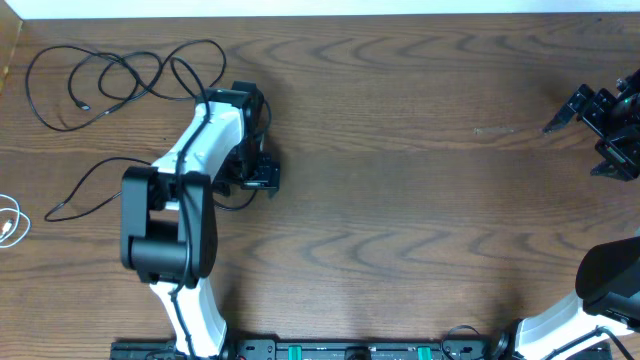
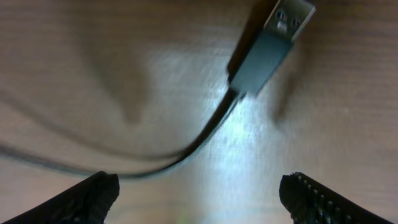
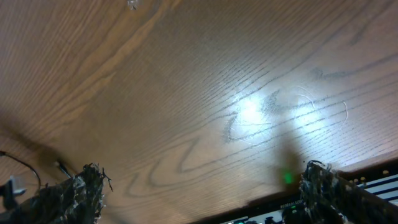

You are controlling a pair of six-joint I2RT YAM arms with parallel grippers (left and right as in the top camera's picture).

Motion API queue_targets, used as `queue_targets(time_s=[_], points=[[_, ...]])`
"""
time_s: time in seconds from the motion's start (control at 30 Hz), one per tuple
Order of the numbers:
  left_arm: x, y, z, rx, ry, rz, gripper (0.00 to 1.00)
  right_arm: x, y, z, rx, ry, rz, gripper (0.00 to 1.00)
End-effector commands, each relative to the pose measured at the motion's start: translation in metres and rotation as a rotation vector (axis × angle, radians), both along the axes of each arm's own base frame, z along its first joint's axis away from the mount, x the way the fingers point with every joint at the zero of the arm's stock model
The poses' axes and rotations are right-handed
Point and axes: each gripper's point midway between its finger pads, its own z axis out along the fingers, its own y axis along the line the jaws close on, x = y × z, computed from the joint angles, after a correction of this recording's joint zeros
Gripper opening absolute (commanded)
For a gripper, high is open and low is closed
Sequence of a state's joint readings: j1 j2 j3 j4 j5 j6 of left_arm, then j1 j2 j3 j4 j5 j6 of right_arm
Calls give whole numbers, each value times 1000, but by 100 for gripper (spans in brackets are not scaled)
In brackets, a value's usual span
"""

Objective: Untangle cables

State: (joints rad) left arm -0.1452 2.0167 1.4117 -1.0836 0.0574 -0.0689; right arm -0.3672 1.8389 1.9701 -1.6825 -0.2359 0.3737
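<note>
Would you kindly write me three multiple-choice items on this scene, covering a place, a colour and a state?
1. The white cable lies: A at the table's left edge; B mid-table; C at its right edge.
2. The plugged cable before the left gripper is: A red; B black; C white.
3. The left gripper is: A shut on a plug; B shut on cable; C open, empty.
1A, it curls at the overhead view's left border; 2B, dark cord in the wrist view; 3C, jaws apart, nothing between.
</note>
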Motion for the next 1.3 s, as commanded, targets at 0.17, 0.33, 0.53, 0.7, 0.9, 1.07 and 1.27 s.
queue_targets(time_s=[0.17, 0.33, 0.53, 0.7, 0.9, 1.07, 1.27], points=[[6, -5, -26, -36, 15, -42, 87, 1, -1, 4, -5, -18, 10, 99], [9, 3, -27, 12, 1, -52, 60, 1, -1, 4, -5, -18, 10, 99], [5, 9, -31, 41, 9, -56, 51, 1, -1, 4, -5, -18, 10, 99], [7, 10, -32, 40, -4, -47, 33, 1, -1, 4, -5, -18, 10, 99], [9, 19, -32, 41, -9, -15, 8, 1, -1, 4, -5, -18, 10, 99], [12, 31, -23, 48, -17, 87, 7, 1, -1, 4, -5, -18, 10, 99], [45, 35, 61, 27, -239, 228, 7, 1, -1, 4, -5, -18, 10, 99]])
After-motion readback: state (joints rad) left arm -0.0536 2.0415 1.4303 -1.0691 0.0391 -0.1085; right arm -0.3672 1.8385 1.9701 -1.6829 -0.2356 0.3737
